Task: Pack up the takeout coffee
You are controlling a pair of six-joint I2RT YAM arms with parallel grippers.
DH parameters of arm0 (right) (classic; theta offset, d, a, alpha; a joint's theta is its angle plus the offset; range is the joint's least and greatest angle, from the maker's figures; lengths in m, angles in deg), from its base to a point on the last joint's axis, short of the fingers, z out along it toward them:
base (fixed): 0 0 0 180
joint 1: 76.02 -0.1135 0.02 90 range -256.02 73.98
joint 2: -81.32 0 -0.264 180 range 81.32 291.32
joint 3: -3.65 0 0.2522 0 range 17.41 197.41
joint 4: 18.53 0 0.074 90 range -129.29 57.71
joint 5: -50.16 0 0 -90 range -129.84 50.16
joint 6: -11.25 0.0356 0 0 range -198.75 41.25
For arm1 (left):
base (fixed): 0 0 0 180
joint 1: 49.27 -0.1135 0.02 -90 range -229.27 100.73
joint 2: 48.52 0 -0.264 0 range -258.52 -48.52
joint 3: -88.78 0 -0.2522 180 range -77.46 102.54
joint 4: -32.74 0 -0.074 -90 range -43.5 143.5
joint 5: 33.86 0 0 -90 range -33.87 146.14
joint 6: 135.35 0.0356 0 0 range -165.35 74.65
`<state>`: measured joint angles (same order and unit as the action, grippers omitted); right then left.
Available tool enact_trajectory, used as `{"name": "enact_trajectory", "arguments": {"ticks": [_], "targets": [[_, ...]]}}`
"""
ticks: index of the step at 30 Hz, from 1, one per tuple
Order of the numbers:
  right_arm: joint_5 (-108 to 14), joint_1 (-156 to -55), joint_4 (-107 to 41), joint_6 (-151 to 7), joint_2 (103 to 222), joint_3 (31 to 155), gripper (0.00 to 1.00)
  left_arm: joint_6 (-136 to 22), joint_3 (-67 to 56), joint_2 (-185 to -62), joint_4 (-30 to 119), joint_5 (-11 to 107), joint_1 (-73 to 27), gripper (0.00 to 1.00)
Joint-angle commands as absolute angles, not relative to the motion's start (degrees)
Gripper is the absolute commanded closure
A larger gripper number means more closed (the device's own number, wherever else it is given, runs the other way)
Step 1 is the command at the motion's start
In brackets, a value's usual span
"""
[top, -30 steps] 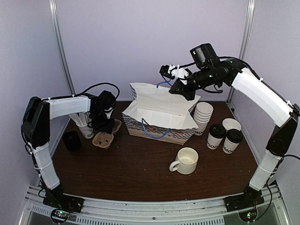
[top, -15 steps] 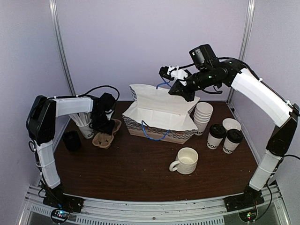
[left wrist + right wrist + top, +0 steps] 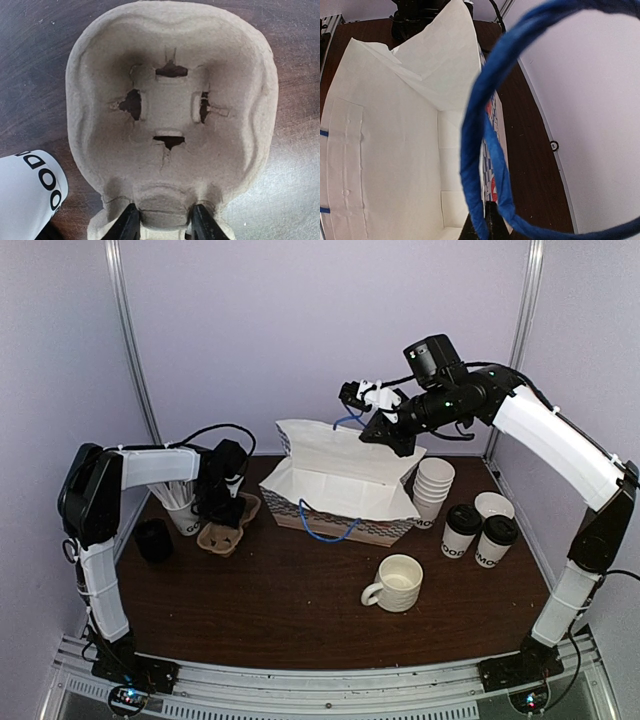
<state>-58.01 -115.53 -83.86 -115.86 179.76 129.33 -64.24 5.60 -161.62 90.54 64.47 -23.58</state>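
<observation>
Two takeout coffee cups with black lids stand at the right of the table, apart from both grippers. My left gripper is down on a brown pulp cup carrier at the left; in the left wrist view its fingers clamp the ridge between the carrier's two cup wells. My right gripper is raised above the white paper bag and shut on its blue rope handle, holding the bag's mouth open. The bag's inside holds nothing I can see.
A stack of lidless paper cups and one lidless cup stand by the bag's right end. A white mug sits in front. A white cup with stirrers and a black cup stand by the carrier.
My left arm has shifted a little, its wrist settling over the carrier. The right gripper still holds the blue handle in about the same place.
</observation>
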Motion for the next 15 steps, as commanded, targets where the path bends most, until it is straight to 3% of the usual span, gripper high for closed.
{"name": "enact_trajectory", "arguments": {"ticks": [1, 7, 15], "targets": [[-58.9, -116.08, -82.47, -114.96, 178.88, 129.11, 1.0, -63.9, 6.07, -162.29, 89.45, 63.46, -24.14, 0.65], [-58.97, -116.19, -82.39, -115.05, 178.7, 129.1, 1.0, -63.54, 6.06, -156.51, 91.57, 62.33, -24.14, 0.69], [-59.44, -116.5, -82.62, -114.88, 179.57, 129.47, 1.0, -61.05, 4.18, -138.75, 93.04, 56.16, -23.61, 0.69]]}}
